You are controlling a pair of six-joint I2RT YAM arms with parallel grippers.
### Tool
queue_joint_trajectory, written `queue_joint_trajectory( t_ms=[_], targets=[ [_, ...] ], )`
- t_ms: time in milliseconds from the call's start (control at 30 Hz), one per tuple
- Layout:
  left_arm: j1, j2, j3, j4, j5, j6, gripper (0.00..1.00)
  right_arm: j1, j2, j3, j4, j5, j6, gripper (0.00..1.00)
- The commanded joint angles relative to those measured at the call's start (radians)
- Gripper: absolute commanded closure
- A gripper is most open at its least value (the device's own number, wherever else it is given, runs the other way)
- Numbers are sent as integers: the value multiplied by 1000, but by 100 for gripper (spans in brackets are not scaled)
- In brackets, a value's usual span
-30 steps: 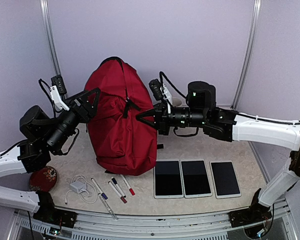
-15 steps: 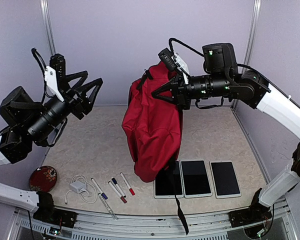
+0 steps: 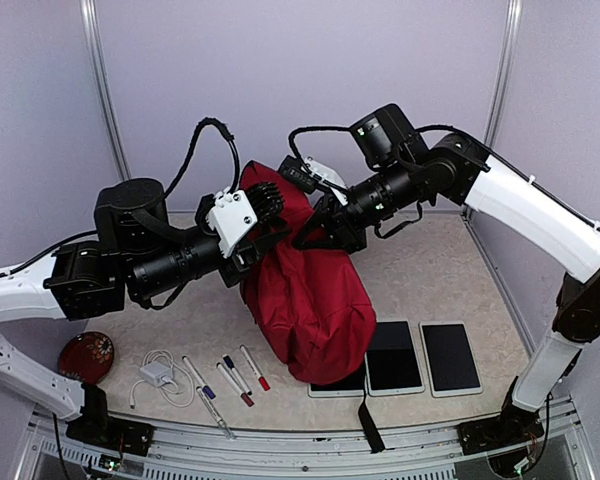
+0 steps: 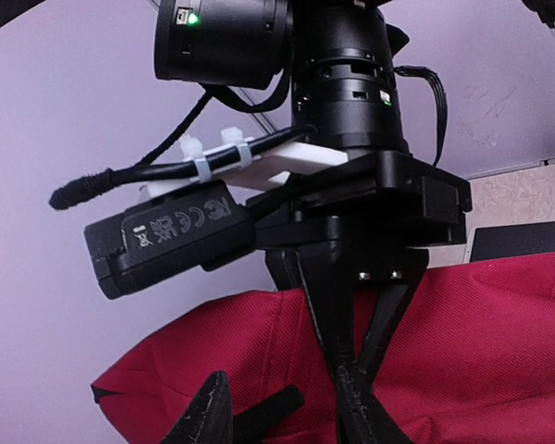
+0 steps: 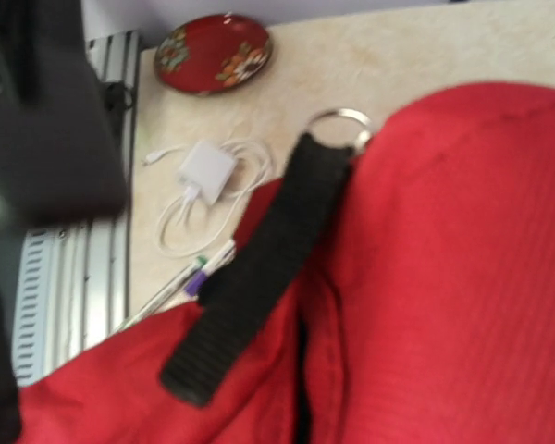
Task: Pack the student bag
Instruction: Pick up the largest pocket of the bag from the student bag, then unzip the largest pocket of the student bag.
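The student bag (image 3: 310, 300) is a dark-red backpack that hangs upright mid-table, its bottom hanging over the leftmost tablet. My right gripper (image 3: 315, 235) is shut on the fabric near the top; in the left wrist view its fingers (image 4: 351, 365) meet on the red cloth (image 4: 499, 351). My left gripper (image 3: 268, 215) is at the bag's top from the left. It is open (image 4: 282, 412), with a black strap end (image 4: 268, 412) between its fingers. The right wrist view shows red fabric (image 5: 462, 231) and a black strap (image 5: 259, 277) with a metal ring; its own fingers are out of view.
Two tablets (image 3: 392, 355) (image 3: 450, 357) lie at front right; a third is mostly under the bag. Several pens (image 3: 230, 378), a white charger with cable (image 3: 157, 372) and a red plate (image 3: 85, 355) lie at front left. A black strap (image 3: 370, 425) hangs over the front edge.
My right arm has moved the bag a little, still over the left tablet. My left arm has swung in from the far left to the bag's top.
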Motion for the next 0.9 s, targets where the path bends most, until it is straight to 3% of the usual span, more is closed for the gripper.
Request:
queue_joint_trajectory(
  t_ms=[0, 100, 200, 300, 533, 667, 867],
  targets=[
    [-8, -32, -39, 57, -25, 98, 64, 4, -50, -27, 91, -90, -9, 100],
    [-7, -52, -70, 50, -26, 137, 62, 5, -74, -57, 126, -104, -9, 100],
    [-8, -57, -71, 22, -11, 164, 41, 4, -82, -67, 139, -101, -8, 100],
    [-14, -38, -51, 2, -7, 199, 36, 5, -81, -65, 141, -108, -7, 100],
    [-14, 6, -51, 42, -90, 279, 55, 7, -79, -68, 160, -128, -2, 100],
    [-14, 22, -56, 105, -124, 312, 72, 8, -76, -68, 173, -147, -4, 100],
    [-16, 35, -75, 205, -183, 357, 77, 12, -77, -77, 186, -160, -6, 100]
  ],
)
